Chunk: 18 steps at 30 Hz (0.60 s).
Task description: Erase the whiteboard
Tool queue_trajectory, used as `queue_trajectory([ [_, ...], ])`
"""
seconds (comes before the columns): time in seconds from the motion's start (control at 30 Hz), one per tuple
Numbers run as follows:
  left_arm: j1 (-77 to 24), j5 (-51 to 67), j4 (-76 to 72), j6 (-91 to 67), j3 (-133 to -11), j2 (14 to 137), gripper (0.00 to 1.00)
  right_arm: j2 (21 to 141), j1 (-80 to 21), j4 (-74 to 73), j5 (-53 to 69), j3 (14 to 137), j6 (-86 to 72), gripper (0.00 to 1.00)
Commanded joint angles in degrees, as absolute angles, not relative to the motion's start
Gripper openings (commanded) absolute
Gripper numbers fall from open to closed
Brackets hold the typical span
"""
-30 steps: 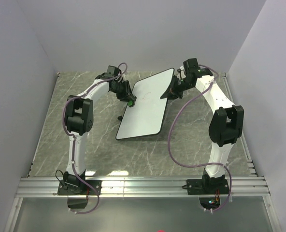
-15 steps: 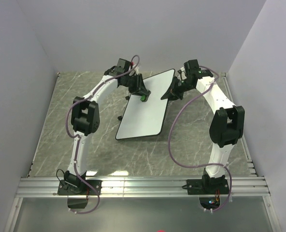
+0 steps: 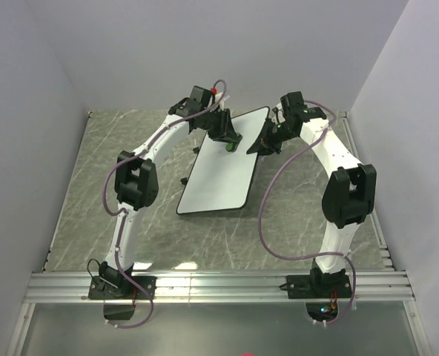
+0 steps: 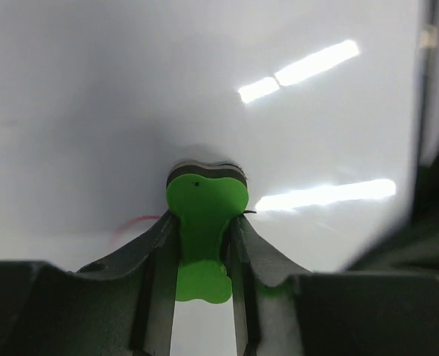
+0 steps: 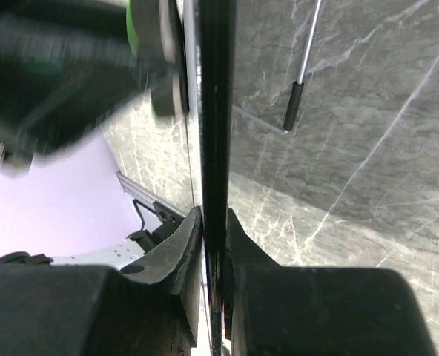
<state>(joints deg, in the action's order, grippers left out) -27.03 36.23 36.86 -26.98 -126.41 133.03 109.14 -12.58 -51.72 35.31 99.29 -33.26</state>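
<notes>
On the left, the left arm reached across the marble table (image 3: 78, 193) toward the far end of the whiteboard (image 3: 218, 176). The left gripper (image 3: 228, 141) was closed on a small green eraser (image 3: 228, 147). In the left wrist view its two fingers pinched the eraser (image 4: 205, 211) by its narrow waist, and the dark pad at the eraser's front was pressed against the white surface (image 4: 130, 96). A faint red stroke (image 4: 134, 221) showed on the board just left of the eraser; the rest of the visible surface looked blank, with two bright glints of light.

The whiteboard lay mid-table between the two arms, its long side running from near to far.

On the right, the right gripper (image 3: 261, 145) was clamped on the board's far right edge. The right wrist view showed the thin black rim (image 5: 213, 111) edge-on, squeezed between the two fingers, with the jaws closed tight against it. Beside the rim, over the marble, ran a thin metal rod (image 5: 302, 67) with a black tip.
</notes>
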Motion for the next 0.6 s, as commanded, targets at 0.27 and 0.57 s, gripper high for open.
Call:
queue_trajectory([
  [0.27,-24.7,22.9,49.5,-22.2,-121.2,142.7,0.0,108.6,-19.1,-56.2,21.4,95.0,-23.7,0.0],
  [0.57,-29.5,31.9,47.9,-21.9,-119.9,136.3,0.0,111.1,-20.0,-57.8,21.4,98.4,-23.2,0.0],
])
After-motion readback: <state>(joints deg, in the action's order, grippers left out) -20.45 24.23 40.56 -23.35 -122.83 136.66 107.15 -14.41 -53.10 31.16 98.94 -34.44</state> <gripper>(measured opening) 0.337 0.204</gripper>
